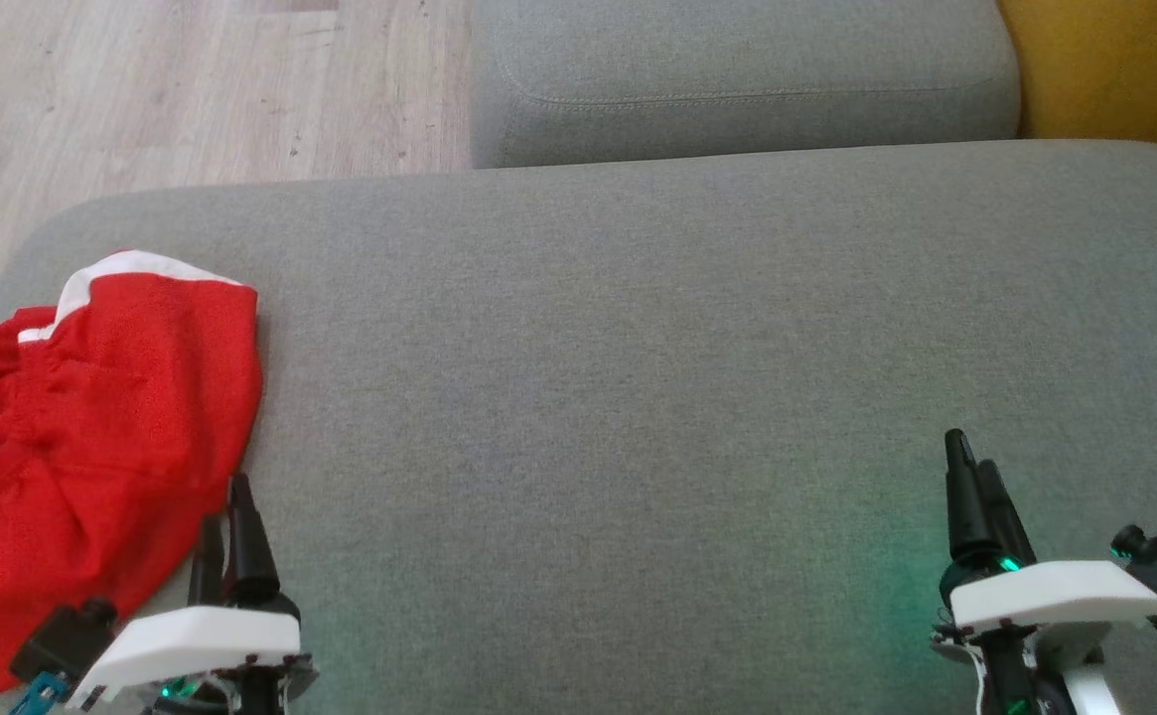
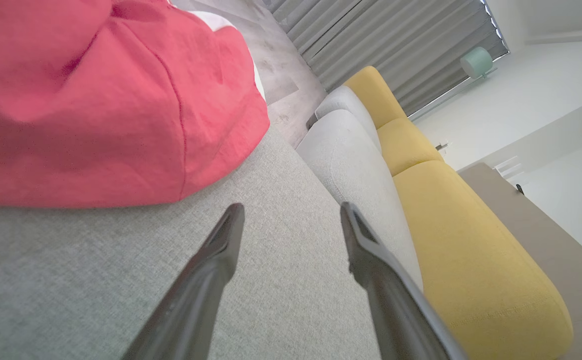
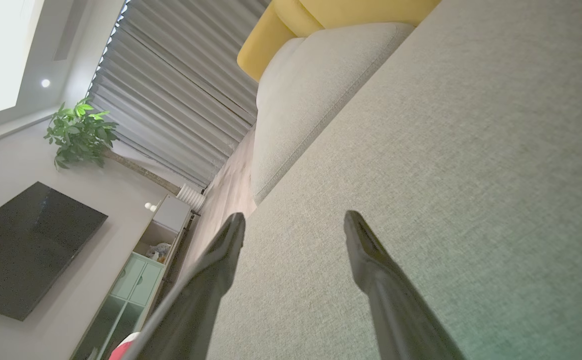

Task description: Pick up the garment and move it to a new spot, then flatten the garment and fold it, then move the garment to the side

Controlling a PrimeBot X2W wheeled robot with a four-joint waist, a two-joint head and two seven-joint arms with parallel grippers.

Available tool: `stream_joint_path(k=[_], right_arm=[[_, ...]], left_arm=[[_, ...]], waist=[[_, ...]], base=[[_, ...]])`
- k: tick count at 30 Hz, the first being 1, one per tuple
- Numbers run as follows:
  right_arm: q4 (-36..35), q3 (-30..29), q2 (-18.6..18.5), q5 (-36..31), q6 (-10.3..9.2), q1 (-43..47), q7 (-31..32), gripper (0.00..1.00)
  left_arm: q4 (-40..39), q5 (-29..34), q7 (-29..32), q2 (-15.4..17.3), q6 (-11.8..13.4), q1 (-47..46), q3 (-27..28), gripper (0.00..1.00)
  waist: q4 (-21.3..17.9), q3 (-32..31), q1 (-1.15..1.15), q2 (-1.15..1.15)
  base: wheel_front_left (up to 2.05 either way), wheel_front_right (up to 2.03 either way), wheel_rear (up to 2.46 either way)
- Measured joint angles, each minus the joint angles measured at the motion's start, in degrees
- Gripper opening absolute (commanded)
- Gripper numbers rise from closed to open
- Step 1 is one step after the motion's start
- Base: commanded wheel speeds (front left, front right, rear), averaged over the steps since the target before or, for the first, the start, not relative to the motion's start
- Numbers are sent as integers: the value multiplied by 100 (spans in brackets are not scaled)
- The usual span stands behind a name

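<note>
A red garment (image 1: 101,427) with white trim lies crumpled at the left end of the grey sofa seat (image 1: 638,397); the left wrist view shows its red cloth (image 2: 96,100) close up. My left gripper (image 1: 225,506) stands open right beside the garment's lower right edge, and in its own view the gripper (image 2: 291,212) holds nothing between its fingers. Far to the right, my right gripper (image 1: 965,452) hovers over bare grey fabric; its own view shows it (image 3: 294,217) open and empty. A sliver of red (image 3: 123,350) peeks in at that view's bottom edge.
A grey cushion (image 1: 737,79) sits behind the seat, with yellow upholstery (image 1: 1114,70) at the back right. Wooden floor (image 1: 141,89) lies beyond the sofa's left end. Curtains (image 3: 171,100), a plant (image 3: 78,132), a dark screen (image 3: 21,250) and a cabinet (image 3: 141,275) stand in the room.
</note>
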Motion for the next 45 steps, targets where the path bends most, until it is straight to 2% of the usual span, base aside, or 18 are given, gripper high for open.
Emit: stream_joint_path(k=[45], right_arm=[[-153,397,-8,-3211,0,-71,-755,100]], left_arm=[[-589,3123,-754,10,270,122,-502,100]], waist=[[10,-38,0,0]], base=[[0,0,0]])
